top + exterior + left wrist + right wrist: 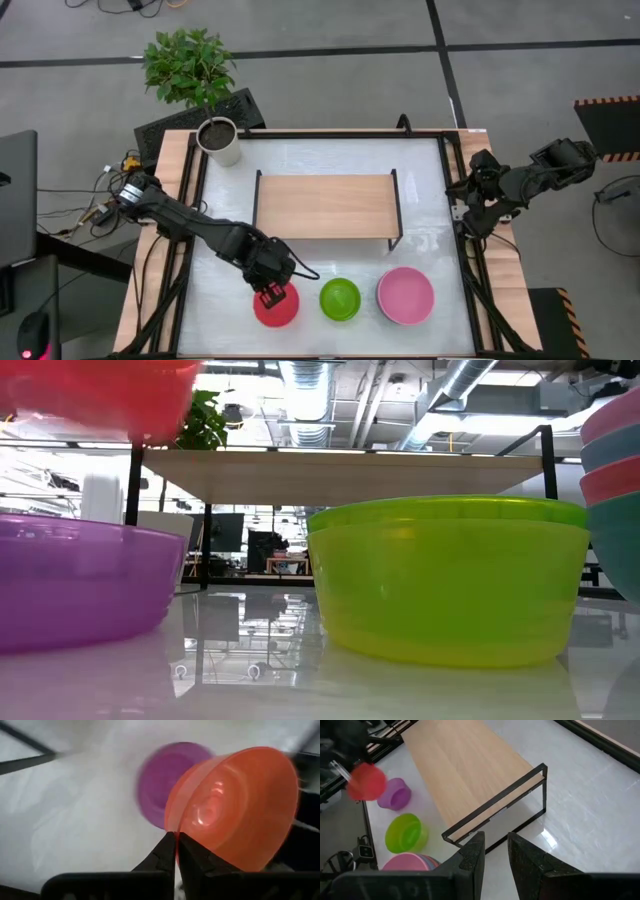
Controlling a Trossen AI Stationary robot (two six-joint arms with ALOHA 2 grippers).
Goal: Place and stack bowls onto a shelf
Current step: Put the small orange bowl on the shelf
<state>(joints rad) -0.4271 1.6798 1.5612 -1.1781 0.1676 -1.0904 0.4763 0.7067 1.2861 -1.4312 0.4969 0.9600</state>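
My left gripper (270, 292) is shut on a red bowl (277, 306) near the table's near edge. That bowl hangs in the air at the low view's top left (100, 395), above a purple bowl (80, 582) that stands on its base on the table. A yellow-green bowl (340, 298) and a stack topped by a pink bowl (405, 295) stand to its right. The shelf (325, 205) stands on its black legs mid-table, its top board bare. My right gripper (495, 854) is open and waits by the table's right edge (478, 190). My left gripper pinches the red bowl's rim (173, 827), one finger (165, 851) on each side of the wall. It comes at the bowl from above, slanting toward the near edge. The bowl is lifted clear and tilted, over the purple bowl (162, 780).
A white plant pot (220, 142) with a green plant stands at the table's far left corner. Black frame rails (190, 200) run along the table's left and right sides. The stack on the right (615, 480) shows pink, blue, red and teal layers.
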